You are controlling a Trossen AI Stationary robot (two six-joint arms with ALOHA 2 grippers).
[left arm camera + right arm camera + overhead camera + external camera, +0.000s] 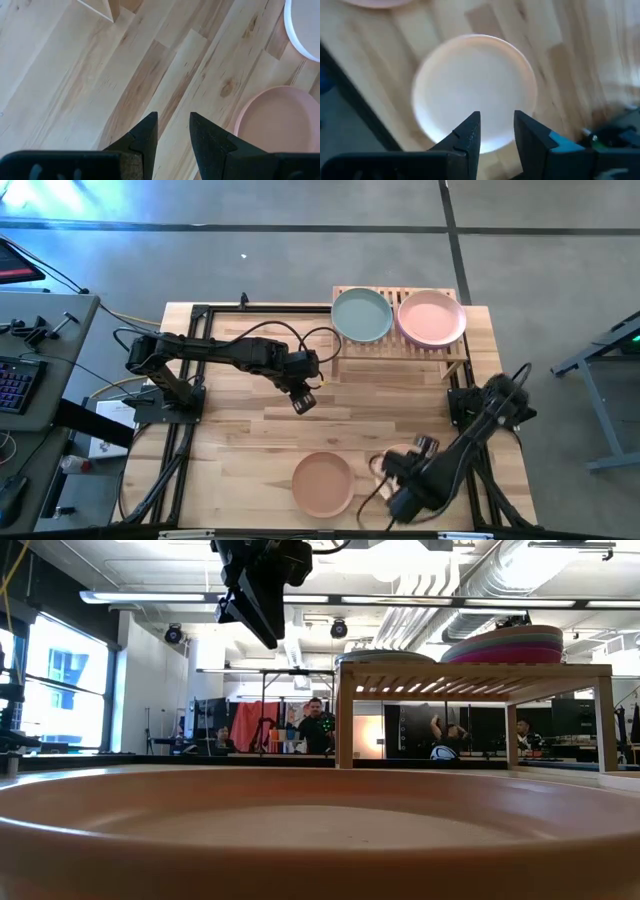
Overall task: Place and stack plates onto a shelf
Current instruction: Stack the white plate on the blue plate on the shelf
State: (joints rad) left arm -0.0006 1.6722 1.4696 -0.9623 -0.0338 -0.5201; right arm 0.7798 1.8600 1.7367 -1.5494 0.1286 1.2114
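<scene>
- The left claw point(304, 402) hangs in the air over the middle of the table point(240, 430). Its two fingers point(145, 135) stand a little apart, with nothing between them.
- In the left wrist view only bare wood shows under that claw. A peach plate point(282, 120) lies off to one side of it, and the edge of a cream plate point(300, 30) shows farther off.
- The shelf point(400, 358) stands just beyond the left claw, at the far side of the table.
- A green plate point(361, 315) sits on the shelf's left half. A pink plate point(432, 317) sits on its right half. The two rims are very close together.
- In the low view the right pile on the shelf shows a few coloured rims, one on top of another. The left pile is lower.
- The right claw point(402, 470) is near the front edge of the table. Its fingers point(467, 137) are spread a little and pinch nothing.
- The cream plate point(475, 90) lies flat on the table right under the right claw. The arm hides most of it in the high view.
- The peach plate point(323, 483) lies flat just left of the right claw, near the front edge.
- People point(318, 730) stand in the room far behind the table.
</scene>
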